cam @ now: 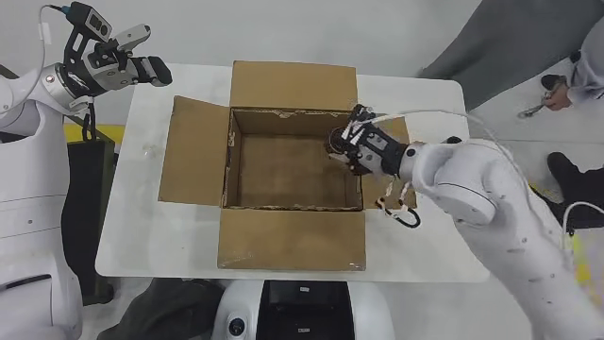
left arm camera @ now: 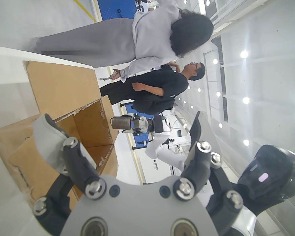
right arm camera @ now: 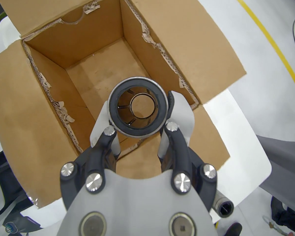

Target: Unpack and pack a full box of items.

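Note:
An open cardboard box [cam: 292, 172] stands on the white table [cam: 132, 236] with all flaps spread. Its brown inside [right arm camera: 93, 72] holds nothing. My right gripper [right arm camera: 137, 116] is shut on a short metal cylinder [right arm camera: 137, 106], a hollow bearing-like ring with a dark rim, held over the box's right edge [cam: 342, 142]. In the left wrist view that same cylinder [left arm camera: 120, 123] hangs beyond the box wall [left arm camera: 88, 126]. My left gripper [left arm camera: 123, 136] is open with nothing between its fingers, raised past the table's far left corner [cam: 151, 71].
A dark pipe-like part [right arm camera: 223, 206] lies on the table by the box's right flap. A black cable loop [cam: 404, 215] hangs from the right arm. A person in grey stands past the far right corner [cam: 510, 47].

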